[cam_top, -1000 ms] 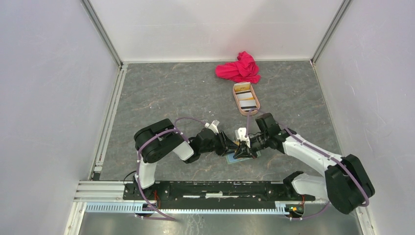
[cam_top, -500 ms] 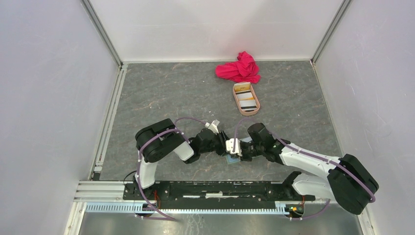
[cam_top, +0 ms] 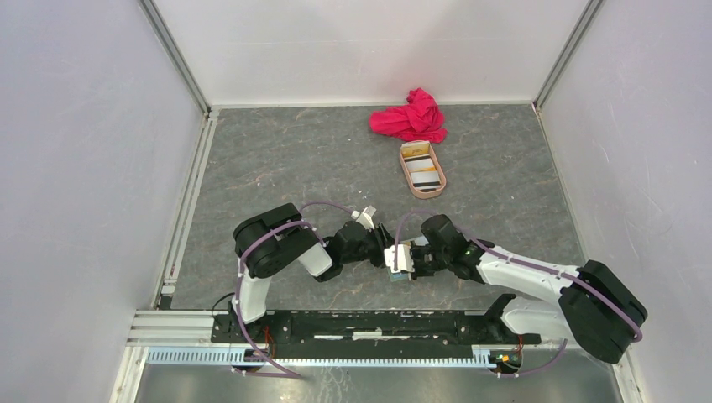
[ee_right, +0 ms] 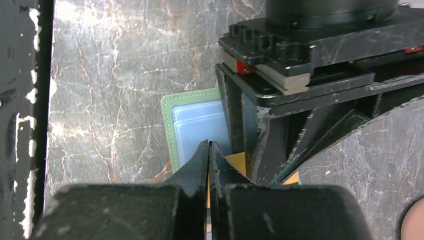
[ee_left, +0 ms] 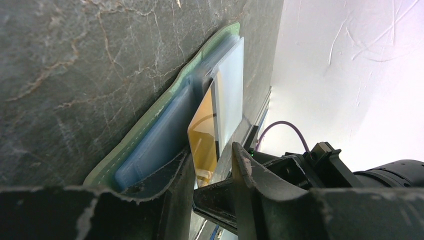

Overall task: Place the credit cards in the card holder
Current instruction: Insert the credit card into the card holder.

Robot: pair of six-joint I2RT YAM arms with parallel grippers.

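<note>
**At the near edge of the worktop (cam_top: 277,159): orange-yellow card (ee_left: 202,130) at the open card holder (ee_right: 197,125)**

Near the middle of that edge, just beyond the arm bases, lying flat and unfolded, pale blue inside up, sage-green rim showing round it. At one end of it, a finger of the left gripper (ee_left: 212,150), touching or just above, cannot tell which; jaws standing apart. Between those jaws, standing on edge, the orange-yellow card, one end at the holder's pocket; how far in, cannot tell. Alongside it a pale frosted sheet (ee_left: 231,90), card or pocket flap not to be told. Over or against the orange-yellow card, the right gripper (ee_right: 209,146), fingertips pressed together just over the holder. Well apart, toward the far edge and right of centre, a pinkish-tan oval tray (cam_top: 409,180) holding more credit cards (cam_top: 425,175), one orange, one white with a black stripe. Beyond the tray, by the far edge, a crumpled red cloth (cam_top: 411,117).
</note>
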